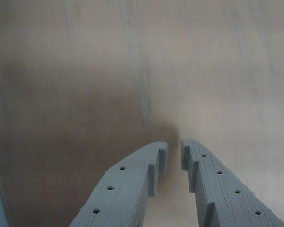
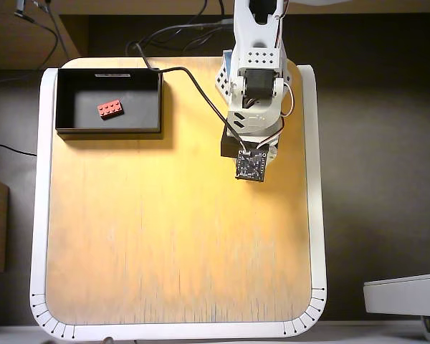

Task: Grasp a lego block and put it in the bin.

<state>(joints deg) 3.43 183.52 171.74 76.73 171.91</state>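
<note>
In the wrist view we see our gripper [image 1: 174,150] empty over bare wood, jaws nearly closed with a slim gap, and in the overhead view the lego block [image 2: 110,109] lies inside the bin [image 2: 60,100], well apart from the arm [image 2: 252,93].

Arm [image 2: 256,68] in overhead view: white 3D-printed shell w/ rows of small round holes, black servo blocks set between the white brackets. Small black square circuit board [image 2: 249,166] at the wrist end, thin white + black wires looping to it. Black cable [image 2: 193,82] runs off the arm's side. Wrist view: gripper [image 1: 174,153] has two grey printed fingers [image 1: 128,189], visible layer lines, row of small dark holes on each, stepped notches on inner edges.
</note>
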